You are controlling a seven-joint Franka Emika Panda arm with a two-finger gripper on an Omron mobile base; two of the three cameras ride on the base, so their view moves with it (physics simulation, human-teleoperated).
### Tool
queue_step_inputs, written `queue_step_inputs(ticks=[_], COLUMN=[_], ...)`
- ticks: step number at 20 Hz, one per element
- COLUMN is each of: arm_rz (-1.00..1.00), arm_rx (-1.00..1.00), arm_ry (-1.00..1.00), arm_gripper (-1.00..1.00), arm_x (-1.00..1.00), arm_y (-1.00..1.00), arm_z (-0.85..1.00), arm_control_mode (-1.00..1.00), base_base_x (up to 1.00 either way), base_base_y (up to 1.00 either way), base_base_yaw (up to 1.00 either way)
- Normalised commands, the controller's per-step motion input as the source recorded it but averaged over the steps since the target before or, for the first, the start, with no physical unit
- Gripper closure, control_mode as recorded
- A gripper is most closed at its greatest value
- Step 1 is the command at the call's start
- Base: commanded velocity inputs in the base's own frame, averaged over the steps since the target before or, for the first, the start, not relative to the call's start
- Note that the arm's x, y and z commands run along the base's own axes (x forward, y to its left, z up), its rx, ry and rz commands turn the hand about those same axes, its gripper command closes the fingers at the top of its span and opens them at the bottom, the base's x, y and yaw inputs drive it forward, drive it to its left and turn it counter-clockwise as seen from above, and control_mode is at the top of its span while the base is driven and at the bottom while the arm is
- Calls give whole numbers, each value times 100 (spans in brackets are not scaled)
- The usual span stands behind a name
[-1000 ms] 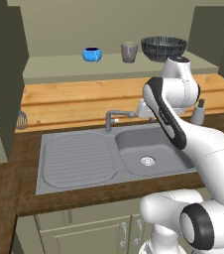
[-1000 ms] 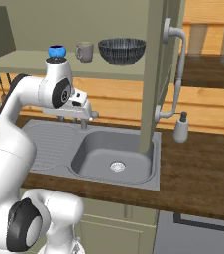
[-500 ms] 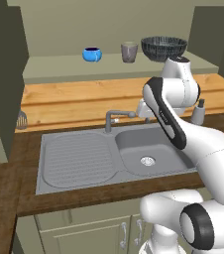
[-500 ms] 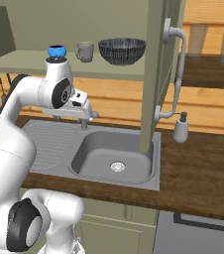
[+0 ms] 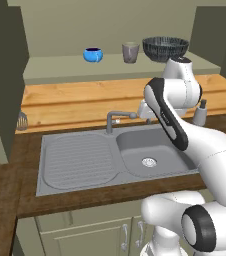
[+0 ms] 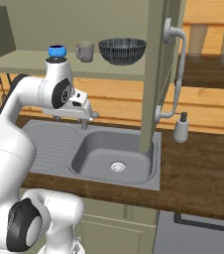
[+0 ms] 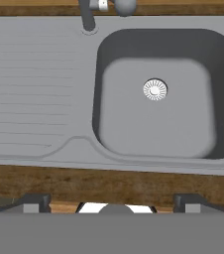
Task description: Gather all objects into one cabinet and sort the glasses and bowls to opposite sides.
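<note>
Gripper (image 7: 111,201): fingers (image 7: 32,202) spread wide at the frame's bottom corners, holding nothing; aimed at the sink (image 7: 44,99).
Arm: same pose as a second ago.
Blue bowl (image 5: 93,54): unmoved, upper centre on the shelf (image 5: 60,67).
Tumbler (image 5: 130,52): unmoved, between both bowls.
Patterned bowl (image 5: 165,48): unmoved, upper right.

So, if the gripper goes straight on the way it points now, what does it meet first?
The gripper is open and points down at the sink. Going straight, it would probably meet the sink basin floor first, near the drain. Nothing seems to lie between.
</note>
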Motion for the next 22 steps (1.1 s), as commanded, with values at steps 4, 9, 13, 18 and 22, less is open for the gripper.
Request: queue_step_inputs(ticks=[4,9,13,18,22], arm_rz=[0,0,0,0,0], arm_rx=[0,0,0,0,0], arm_ry=[0,0,0,0,0], arm_gripper=[-100,-100,-100,-100,-100], arm_x=[0,0,0,0,0], arm_y=[0,0,0,0,0], arm_z=[0,0,0,0,0], arm_control_mode=[100,100,100,100,100], base_base_x=[-48,-93,-91,-79,-63], base_base_y=[1,0,0,-4,-17], base_base_yaw=[0,0,0,-6,-26])
